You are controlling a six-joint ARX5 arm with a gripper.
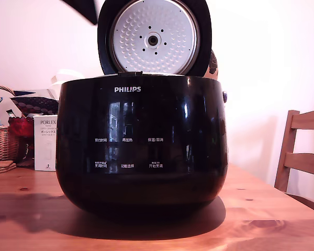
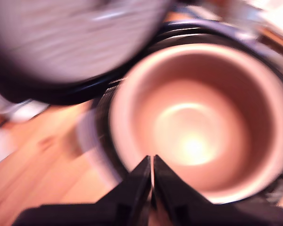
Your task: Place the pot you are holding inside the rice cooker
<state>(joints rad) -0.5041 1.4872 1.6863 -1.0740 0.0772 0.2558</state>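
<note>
Two views for us right now, and the exterior one is filled by the rice cooker, glossy black, PHILIPS across the front, sitting square on the wooden bench with its round lid standing open and the dimpled silver plate facing us. On the exterior view's left we've got a wicker basket and a white box behind the cooker, and a wooden chair on the exterior view's right. Over to the wrist view, blurred with motion, and we're looking straight down into the pot, its pale coppery inside glowing, ringed by the cooker's dark rim, so it appears to be in the cooker's opening, though how deep we cannot tell. Our gripper has its black fingers pressed together, hovering over the pot's near rim
</note>
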